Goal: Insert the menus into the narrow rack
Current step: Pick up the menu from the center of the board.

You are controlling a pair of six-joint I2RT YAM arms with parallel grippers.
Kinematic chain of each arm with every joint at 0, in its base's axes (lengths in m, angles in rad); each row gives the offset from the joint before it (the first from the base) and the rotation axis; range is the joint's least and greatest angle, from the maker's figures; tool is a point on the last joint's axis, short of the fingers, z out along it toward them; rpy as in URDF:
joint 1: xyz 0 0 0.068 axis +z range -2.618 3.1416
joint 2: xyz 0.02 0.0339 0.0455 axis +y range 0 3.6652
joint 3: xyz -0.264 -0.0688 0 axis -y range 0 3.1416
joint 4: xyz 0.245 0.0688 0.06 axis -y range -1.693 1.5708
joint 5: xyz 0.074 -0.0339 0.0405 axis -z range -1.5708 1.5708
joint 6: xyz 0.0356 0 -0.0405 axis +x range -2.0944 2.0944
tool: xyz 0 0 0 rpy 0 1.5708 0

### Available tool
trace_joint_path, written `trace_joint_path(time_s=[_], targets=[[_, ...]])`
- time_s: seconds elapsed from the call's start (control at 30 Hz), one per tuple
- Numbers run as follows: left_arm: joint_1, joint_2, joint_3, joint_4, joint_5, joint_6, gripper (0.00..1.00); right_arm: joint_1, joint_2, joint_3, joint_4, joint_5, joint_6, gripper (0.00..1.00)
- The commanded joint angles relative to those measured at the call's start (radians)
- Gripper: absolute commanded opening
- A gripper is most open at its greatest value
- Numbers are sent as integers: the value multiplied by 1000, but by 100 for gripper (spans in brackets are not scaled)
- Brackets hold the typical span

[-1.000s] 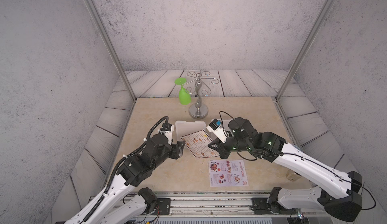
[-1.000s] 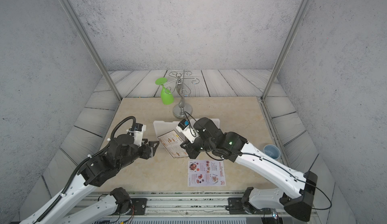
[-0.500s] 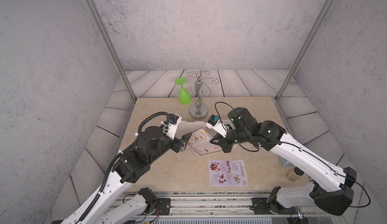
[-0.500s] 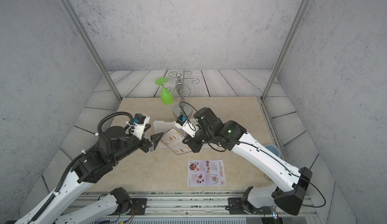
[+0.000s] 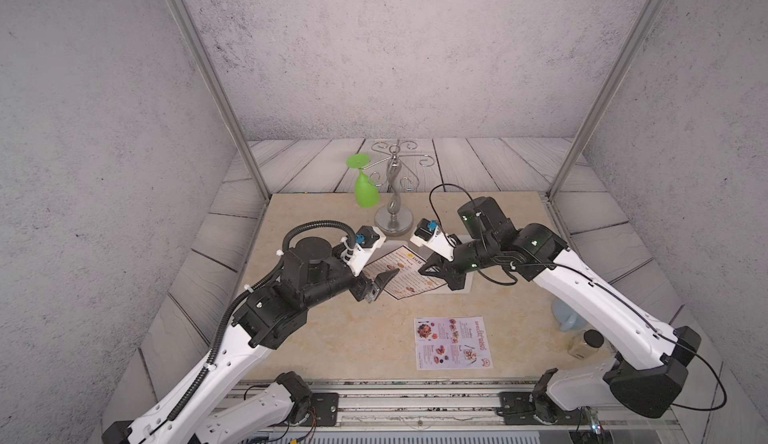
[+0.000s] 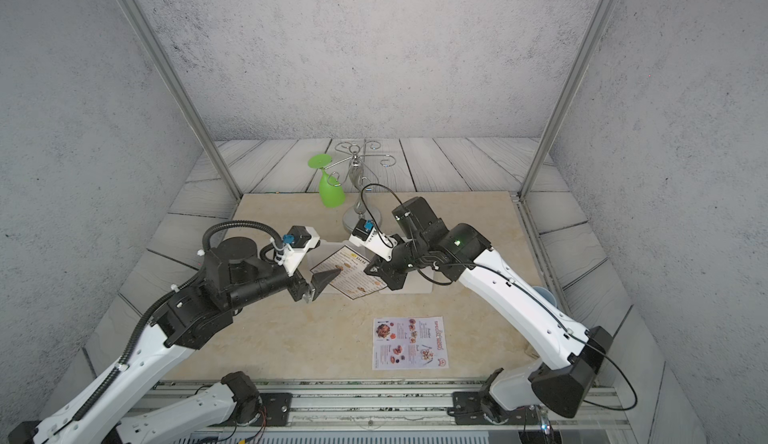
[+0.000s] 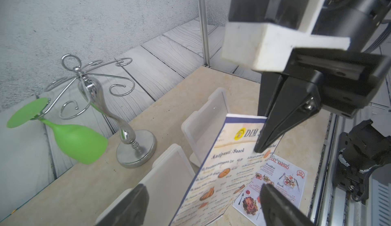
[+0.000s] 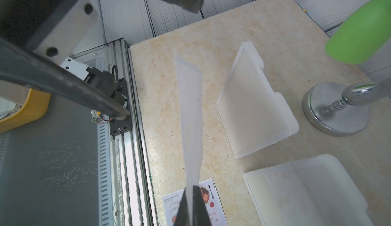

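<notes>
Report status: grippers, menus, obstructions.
Right gripper shut on Dim Sum menu, held up. Left gripper open beside it. Special menu flat on table. Racks empty.

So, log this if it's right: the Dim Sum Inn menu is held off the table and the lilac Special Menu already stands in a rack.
No. The lilac Special Menu lies flat on the table, in no rack; both top views show it. The Dim Sum Inn menu is held off the table.
</notes>
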Motion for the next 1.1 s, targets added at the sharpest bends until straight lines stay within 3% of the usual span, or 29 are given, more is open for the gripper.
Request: trace_joint_path(time_s=[0.0, 0.3, 0.6, 1.07], targets=[[12, 30, 56, 7, 70, 65, 87, -4, 31, 34, -27, -61, -59, 0], [68, 92, 91, -27, 194, 83, 81, -7, 33, 13, 39, -74, -89, 0], [145, 156, 84, -13, 366, 68, 62, -19, 8, -5, 66, -53, -99, 0], [202, 191, 54, 8, 482, 70, 46, -67, 6, -13, 68, -46, -80, 0]])
